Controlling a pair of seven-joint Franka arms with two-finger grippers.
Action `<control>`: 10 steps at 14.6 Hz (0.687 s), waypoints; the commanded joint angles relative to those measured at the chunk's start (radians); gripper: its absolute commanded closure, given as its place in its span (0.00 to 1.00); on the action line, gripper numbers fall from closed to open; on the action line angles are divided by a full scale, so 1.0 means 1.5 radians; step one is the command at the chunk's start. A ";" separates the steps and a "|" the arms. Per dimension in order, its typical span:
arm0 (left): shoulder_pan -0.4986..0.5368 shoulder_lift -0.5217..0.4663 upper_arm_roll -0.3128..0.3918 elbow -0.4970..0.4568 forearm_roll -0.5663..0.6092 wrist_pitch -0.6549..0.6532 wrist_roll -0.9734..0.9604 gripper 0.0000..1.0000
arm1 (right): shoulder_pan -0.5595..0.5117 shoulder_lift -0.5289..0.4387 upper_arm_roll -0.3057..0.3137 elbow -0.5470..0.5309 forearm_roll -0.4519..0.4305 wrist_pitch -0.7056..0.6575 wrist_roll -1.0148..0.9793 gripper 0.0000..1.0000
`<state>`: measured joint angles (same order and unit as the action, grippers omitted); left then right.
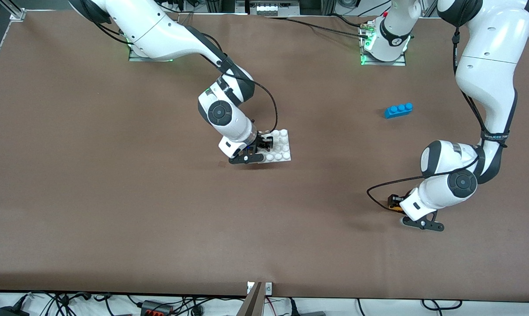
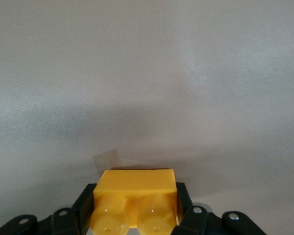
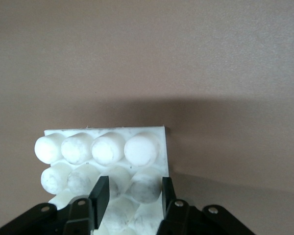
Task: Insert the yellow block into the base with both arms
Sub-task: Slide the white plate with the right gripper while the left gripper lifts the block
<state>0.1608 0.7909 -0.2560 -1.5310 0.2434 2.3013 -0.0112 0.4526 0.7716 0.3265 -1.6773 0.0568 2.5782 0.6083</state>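
Low on the bench (image 1: 115, 197), at the left arm's end, the left gripper (image 1: 395, 202) is closed on the yellow block (image 2: 135, 188). Its fingers (image 2: 186, 200) squeeze the block's two sides, so the block sits right between them, bumps facing the wrist camera. That hold looks good for carrying it. This arm is bent sharply, its hand almost touching the bench.

Near the middle, the right gripper (image 1: 264, 145) is down on the white base (image 1: 282, 149). Its fingers (image 3: 100, 193) sit a little apart, with two rows of bumps between them. I think it pins the base still. A blue block (image 1: 398, 110) lies apart, untouched.
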 commanded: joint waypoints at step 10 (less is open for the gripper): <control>0.010 -0.059 -0.159 0.003 0.011 -0.143 -0.215 0.41 | -0.075 -0.087 0.005 0.057 0.007 -0.230 -0.009 0.00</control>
<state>0.1651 0.7294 -0.4418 -1.5179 0.2434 2.1210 -0.2378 0.4036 0.7268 0.3229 -1.6030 0.0568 2.3759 0.6085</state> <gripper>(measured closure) 0.313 0.251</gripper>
